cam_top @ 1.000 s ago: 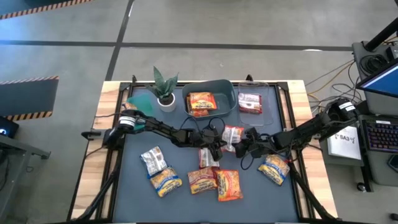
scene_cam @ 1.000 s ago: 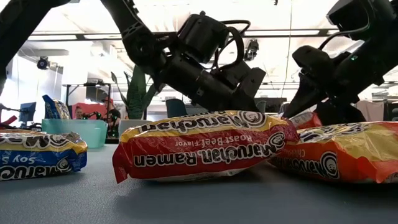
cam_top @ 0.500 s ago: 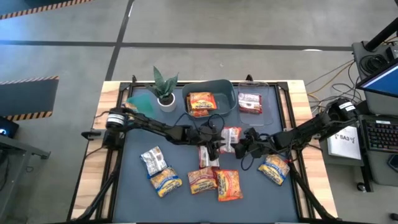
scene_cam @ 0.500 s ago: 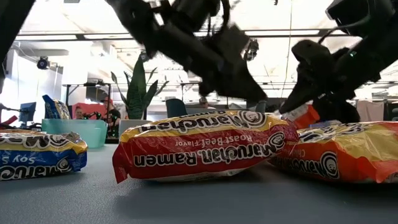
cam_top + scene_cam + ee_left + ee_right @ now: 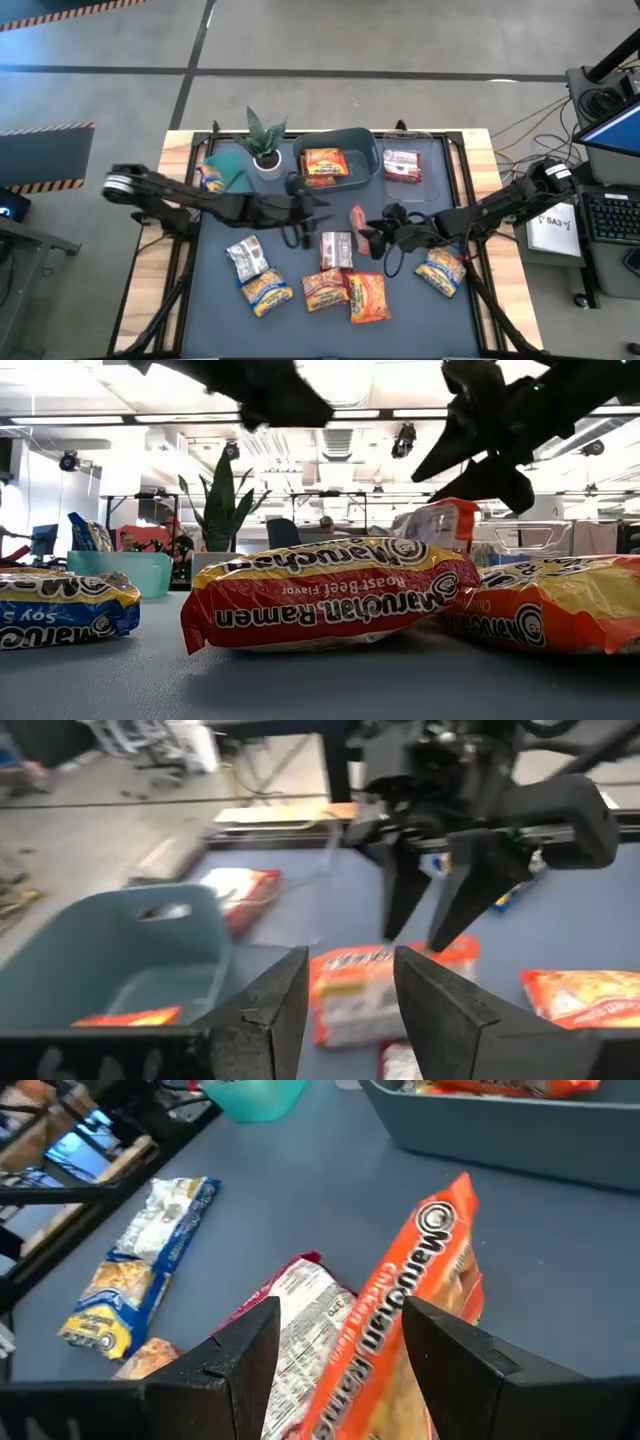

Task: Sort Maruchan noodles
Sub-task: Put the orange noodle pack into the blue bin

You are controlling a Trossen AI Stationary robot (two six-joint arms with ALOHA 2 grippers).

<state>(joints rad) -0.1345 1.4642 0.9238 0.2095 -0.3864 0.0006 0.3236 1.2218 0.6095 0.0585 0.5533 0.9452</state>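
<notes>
Covering the table point(image 5: 215, 300) is a dark blue mat; concrete floor around, office room with desks behind in low view.

Left hand point(image 5: 318, 205) released, fingers apart, nothing in it; grey bin point(image 5: 368, 150) just beyond it holds an orange packet point(image 5: 322, 165).

Right hand point(image 5: 368, 232) is open near an orange-red noodle packet point(image 5: 358, 225), standing on edge on the table; red-and-white packet point(image 5: 336, 250) lies just beside it.

Right wrist view shows the packet point(image 5: 420, 1310) beyond the open fingers point(image 5: 450, 1355); low view only shows its top behind the front red packet point(image 5: 330, 595).

Versus a second ago: left hand has backed away from the cluster and opened; right hand has risen, still open.
</notes>
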